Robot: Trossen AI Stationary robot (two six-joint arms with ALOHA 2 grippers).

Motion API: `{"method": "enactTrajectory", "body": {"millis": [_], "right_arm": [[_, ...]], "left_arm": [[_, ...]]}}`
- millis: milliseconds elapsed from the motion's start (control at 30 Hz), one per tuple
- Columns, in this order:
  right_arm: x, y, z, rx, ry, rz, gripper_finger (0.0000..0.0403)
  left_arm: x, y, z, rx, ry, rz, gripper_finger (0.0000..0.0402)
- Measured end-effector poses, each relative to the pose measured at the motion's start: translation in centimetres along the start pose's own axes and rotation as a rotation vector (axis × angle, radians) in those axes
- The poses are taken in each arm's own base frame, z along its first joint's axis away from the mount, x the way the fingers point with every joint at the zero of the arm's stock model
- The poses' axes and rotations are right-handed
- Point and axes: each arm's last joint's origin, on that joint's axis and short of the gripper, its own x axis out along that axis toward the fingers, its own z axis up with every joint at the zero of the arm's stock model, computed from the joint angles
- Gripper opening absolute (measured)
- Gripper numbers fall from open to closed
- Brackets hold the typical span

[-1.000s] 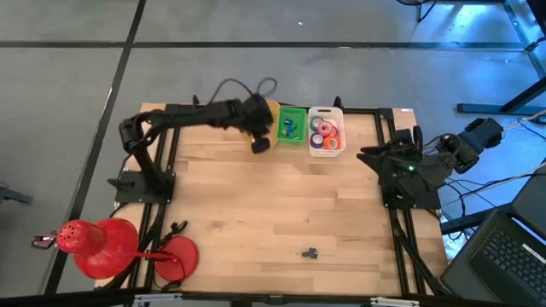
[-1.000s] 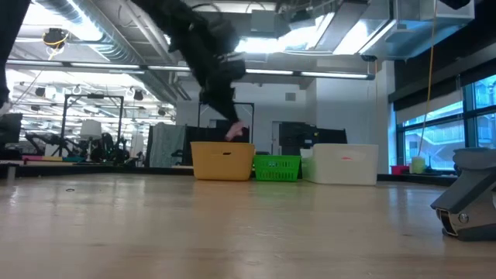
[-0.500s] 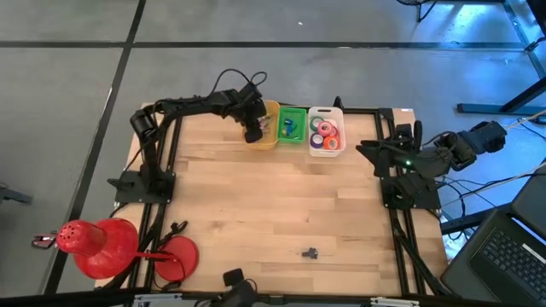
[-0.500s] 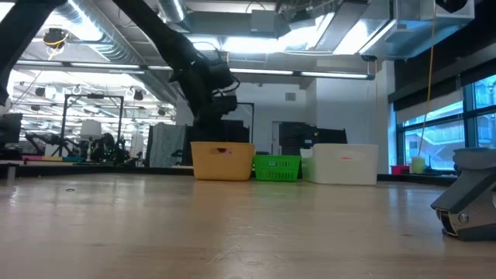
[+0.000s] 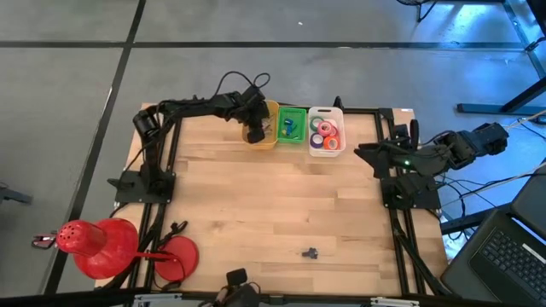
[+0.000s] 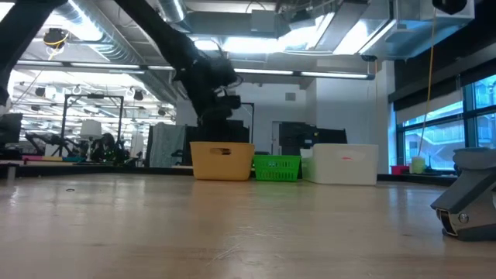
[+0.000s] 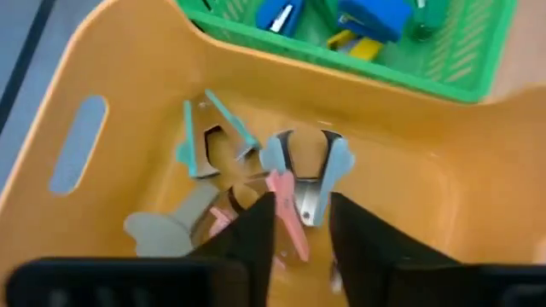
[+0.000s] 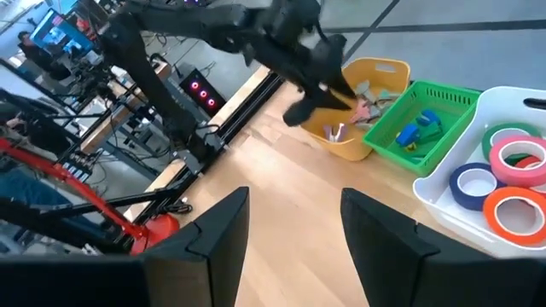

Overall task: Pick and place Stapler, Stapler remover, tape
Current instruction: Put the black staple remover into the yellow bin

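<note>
My left gripper (image 5: 255,133) points down into the yellow bin (image 5: 273,141) at the table's far edge, its fingers (image 7: 256,239) apart. Several stapler removers lie in the bin, a pink one (image 7: 286,213) right at the fingertips. Beside the bin stands a green basket (image 5: 292,136) with blue staplers (image 8: 420,128). Next to that is a white bin (image 5: 339,145) holding rolls of tape (image 8: 516,153). My right gripper (image 8: 294,230) hangs open and empty, high at the table's right edge (image 5: 368,152). My left gripper's fingers stand on either side of the pink stapler remover's upper end (image 7: 280,192), coming from above. The remover lies among the others on the bin's floor. I cannot tell whether a finger touches it.
A small dark object (image 5: 310,252) lies on the wood near the table's near edge. Two large red round things (image 5: 98,243) (image 5: 175,256) sit at the near left corner. A laptop (image 5: 512,256) is off the table at the right.
My left gripper has gone toward the far edge and down, from just above the yellow bin's near rim into the bin. The pink thing seen at its fingertips a second ago in the low view is now hidden behind the bin's wall.
</note>
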Motion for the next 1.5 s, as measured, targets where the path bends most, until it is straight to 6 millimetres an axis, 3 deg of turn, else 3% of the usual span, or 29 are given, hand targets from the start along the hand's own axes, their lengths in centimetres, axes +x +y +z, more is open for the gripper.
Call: {"method": "enactTrajectory", "body": {"millis": [267, 433, 667, 867, 1000, 1133, 1300, 1500], "right_arm": [[0.0, -0.1, -0.3, -0.048, 0.077, 0.026, 0.0188], [0.0, 0.2, -0.7, -0.067, 0.214, 0.104, 0.0188], [0.7, 1.2, -2.0, -0.094, 0.407, 0.169, 0.0188], [1.5, 2.4, -3.8, -0.156, 0.543, 0.194, 0.0188], [1.9, 2.9, -4.5, -0.208, 0.56, 0.194, 0.0188], [2.1, 3.0, -4.6, -0.252, 0.553, 0.2, 0.0188], [2.2, 2.9, -4.3, -0.273, 0.528, 0.191, 0.0188], [2.3, 2.8, -4.2, -0.288, 0.515, 0.187, 0.0188]], "left_arm": [[-5.5, -1.2, 1.7, -0.064, -0.054, 0.004, 0.0216], [-9.5, -3.3, 2.9, -0.241, -0.179, -0.288, 0.0241], [-12.6, -9.7, 4.0, -0.296, -0.188, -0.585, 0.0238], [-13.6, -18.9, 3.9, -0.202, -0.139, -0.704, 0.0238], [-13.6, -25.1, 3.9, -0.131, -0.222, -0.687, 0.0237], [-13.1, -29.7, 4.3, -0.09, -0.345, -0.775, 0.0237], [-9.2, -32.6, 3.8, -0.136, -0.246, -0.91, 0.023], [-5.0, -34.2, 3.0, -0.133, -0.142, -1.043, 0.0216]]}}
